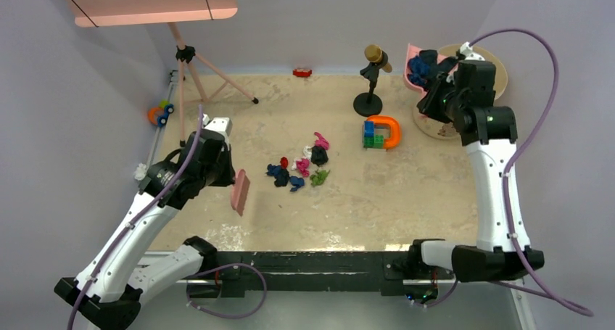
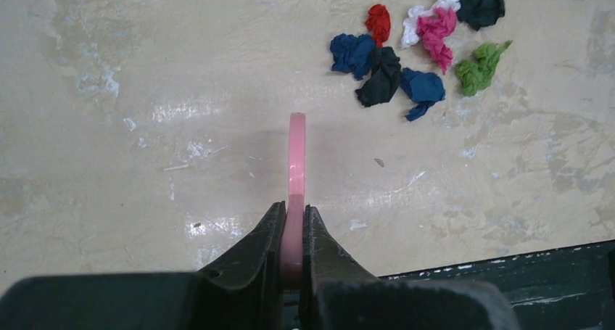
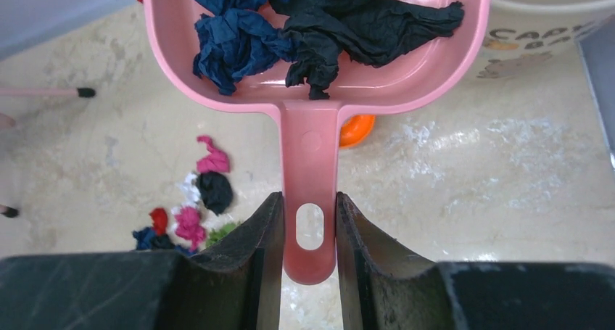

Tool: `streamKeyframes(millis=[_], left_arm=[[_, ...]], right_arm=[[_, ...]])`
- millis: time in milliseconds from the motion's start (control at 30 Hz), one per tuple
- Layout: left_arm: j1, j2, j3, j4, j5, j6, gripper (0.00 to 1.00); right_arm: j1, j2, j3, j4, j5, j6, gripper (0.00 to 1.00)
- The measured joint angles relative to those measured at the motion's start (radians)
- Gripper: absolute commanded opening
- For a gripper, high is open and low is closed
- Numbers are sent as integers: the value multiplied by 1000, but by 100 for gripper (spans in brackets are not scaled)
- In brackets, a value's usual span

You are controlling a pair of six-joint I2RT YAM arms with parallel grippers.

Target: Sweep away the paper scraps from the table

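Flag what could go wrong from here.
1. The right gripper pinches the pink dustpan by its handle alone; a tilt could spill the navy and black wads short of the cream container.
2. The pink brush in the left gripper, sweeping the loose scraps, could scatter them toward the toy block stack.

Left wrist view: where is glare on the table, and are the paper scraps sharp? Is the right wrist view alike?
Left wrist: white glare patches on the table left of the pink brush; the paper scraps are sharp. Right wrist: similar glare right of the dustpan handle; the scraps beyond it look softer.
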Motion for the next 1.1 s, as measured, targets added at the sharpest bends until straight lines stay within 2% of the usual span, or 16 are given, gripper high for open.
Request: streamKeyframes(millis=[167, 333, 433, 533, 633, 767, 900, 1100], left_arm=[[0, -69, -130, 60, -7, 7, 0], [0, -114, -195, 86, -27, 6, 0], [0, -118, -197, 101, -33, 6, 0], [0, -116, -198, 118, -32, 7, 0], [0, -117, -199, 126, -32, 8, 0], [0, -117, -203, 130, -30, 9, 0], [0, -117, -203, 133, -30, 9, 0], [0, -117, -203, 133, -30, 9, 0]], right_arm=[[-205, 119, 58, 80, -249, 50, 0], [-402, 181, -48, 332, -538, 251, 0], [-470, 197, -162, 567, -654, 423, 0], [-504, 190, -355, 928, -741, 678, 0], [-521, 200, -537, 1275, -786, 921, 0], [-526, 239, -656, 1587, -800, 1130, 0], [-529, 242, -695, 1761, -804, 1233, 0], [-547, 189, -731, 1903, -790, 1298, 0]])
